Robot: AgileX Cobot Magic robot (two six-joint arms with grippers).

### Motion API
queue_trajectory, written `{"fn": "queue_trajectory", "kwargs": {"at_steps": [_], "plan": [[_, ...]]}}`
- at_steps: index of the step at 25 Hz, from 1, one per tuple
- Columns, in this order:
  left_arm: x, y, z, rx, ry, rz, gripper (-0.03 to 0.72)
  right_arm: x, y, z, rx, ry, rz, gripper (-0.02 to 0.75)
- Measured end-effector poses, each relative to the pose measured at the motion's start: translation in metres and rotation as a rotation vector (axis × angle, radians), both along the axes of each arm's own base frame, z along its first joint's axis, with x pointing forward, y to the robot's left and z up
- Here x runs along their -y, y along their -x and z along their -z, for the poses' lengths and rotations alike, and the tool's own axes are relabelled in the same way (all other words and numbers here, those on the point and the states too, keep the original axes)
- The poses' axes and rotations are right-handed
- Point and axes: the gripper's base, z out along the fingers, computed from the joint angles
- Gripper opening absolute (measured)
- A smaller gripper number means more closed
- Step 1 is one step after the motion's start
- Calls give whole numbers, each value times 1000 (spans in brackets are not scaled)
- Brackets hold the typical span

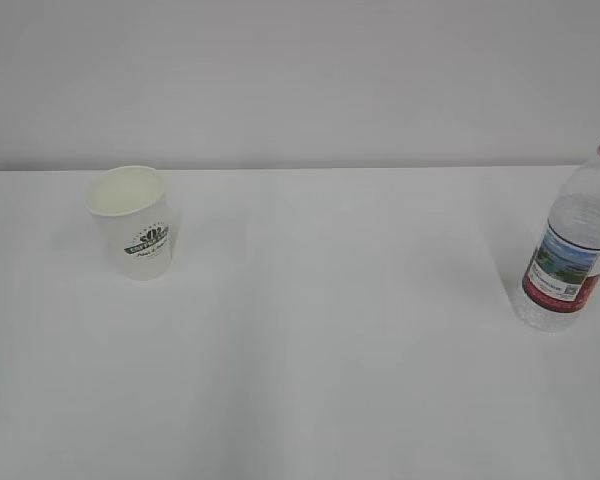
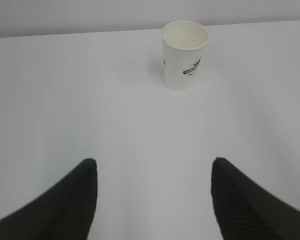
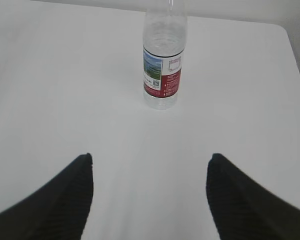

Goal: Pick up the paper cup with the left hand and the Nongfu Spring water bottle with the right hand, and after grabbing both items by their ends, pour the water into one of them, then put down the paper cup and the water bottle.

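Note:
A white paper cup [image 1: 132, 222] with a dark green logo stands upright at the table's left. In the left wrist view the paper cup [image 2: 184, 55] is well ahead of my left gripper [image 2: 154, 162], which is open with nothing between its fingers. The Nongfu Spring water bottle [image 1: 573, 243], clear with a red and landscape label, stands upright at the right edge of the exterior view. In the right wrist view the bottle [image 3: 163, 60] stands ahead of my open, empty right gripper [image 3: 150, 157]. Neither gripper shows in the exterior view. No water outside the bottle is visible.
The white table [image 1: 330, 340] runs back to a pale wall [image 1: 300, 70]. In the right wrist view the table's right edge [image 3: 296, 55] lies to the right of the bottle.

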Motion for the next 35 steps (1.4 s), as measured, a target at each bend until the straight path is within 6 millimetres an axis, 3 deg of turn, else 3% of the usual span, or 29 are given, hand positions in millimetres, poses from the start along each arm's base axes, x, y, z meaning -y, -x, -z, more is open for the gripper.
{"fn": "queue_trajectory", "kwargs": {"at_steps": [15, 35], "plan": [[5, -41, -13, 42, 2, -5, 516, -5, -34, -16, 30, -1, -5, 534], [12, -95, -18, 74, 3, -9, 510, -12, -84, -23, 54, 0, -14, 534]]}}
